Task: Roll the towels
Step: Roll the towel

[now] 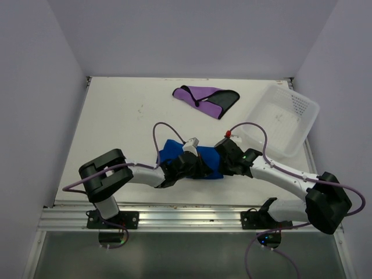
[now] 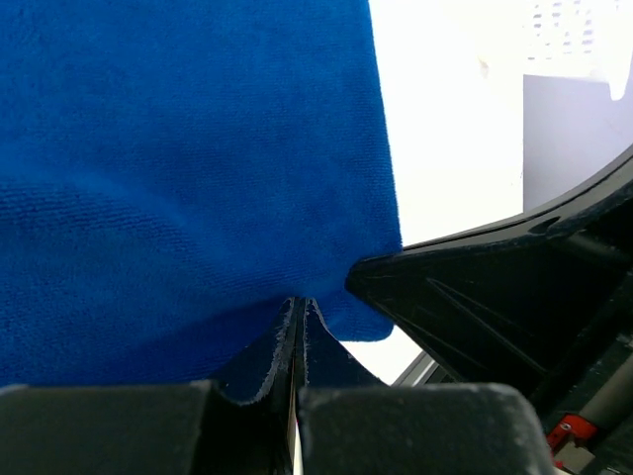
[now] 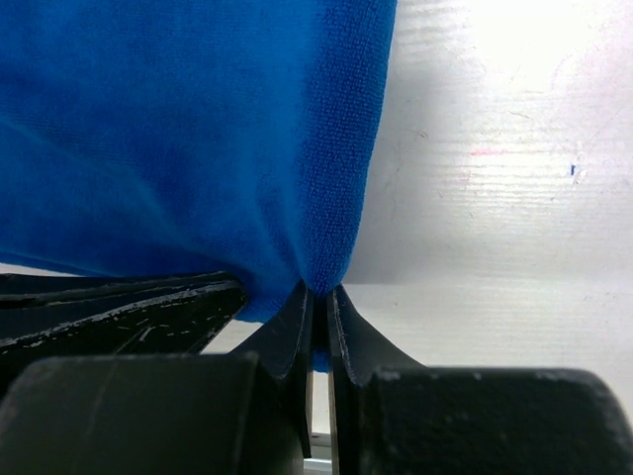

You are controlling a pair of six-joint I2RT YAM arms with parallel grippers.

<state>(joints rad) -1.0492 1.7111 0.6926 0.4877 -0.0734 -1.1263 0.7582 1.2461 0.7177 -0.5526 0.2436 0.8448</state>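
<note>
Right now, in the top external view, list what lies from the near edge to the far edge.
Metal rail → blue towel → purple towel. The white perforated basket is left out: it spans both towels' depths.

The far left part of the desk is bare, so a claw could pass there up to the wall. There is a bare strip between the blue towel and the purple towel too. The basket fills the far right corner and blocks that side. The left claw and right claw pinch the blue towel's near edge just beside each other, with hardly any room between them.
</note>
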